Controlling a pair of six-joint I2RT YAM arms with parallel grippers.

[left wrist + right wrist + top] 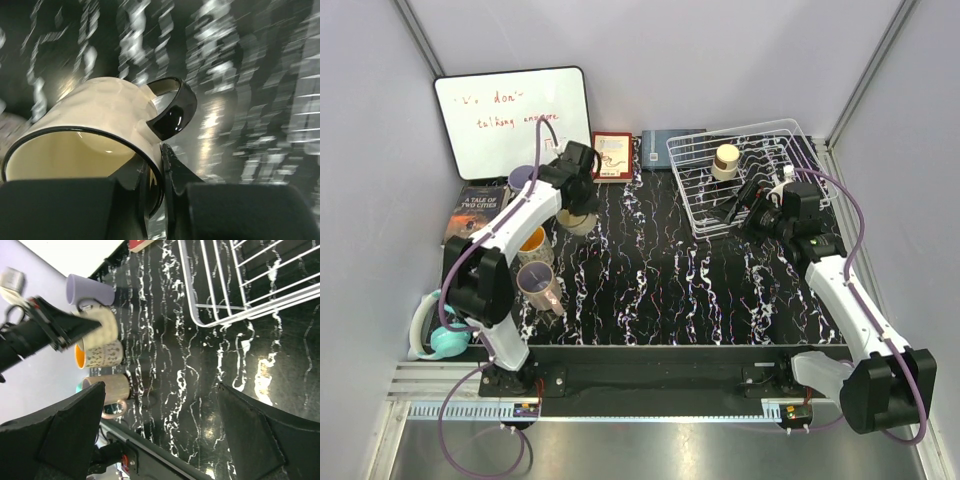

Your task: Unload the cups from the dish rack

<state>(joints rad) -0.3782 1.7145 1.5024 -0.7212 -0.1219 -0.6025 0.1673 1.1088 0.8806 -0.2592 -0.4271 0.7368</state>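
One cup (725,160) left in the rack (735,131)
Cream mug (100,112) is only rim-pinched by left gripper (159,172), so it could be dropped; right gripper (162,420) is spread.

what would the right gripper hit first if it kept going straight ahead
Most likely the marbled mat near the dish rack corner; nothing shows between it and the open right gripper, though depth is unclear.

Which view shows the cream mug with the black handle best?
The left wrist view: the cream mug fills it, black handle and rim plain, left pincer shut on its wall. The top view shows only part of the mug under the left arm; the right wrist view shows the mug small and blurred.
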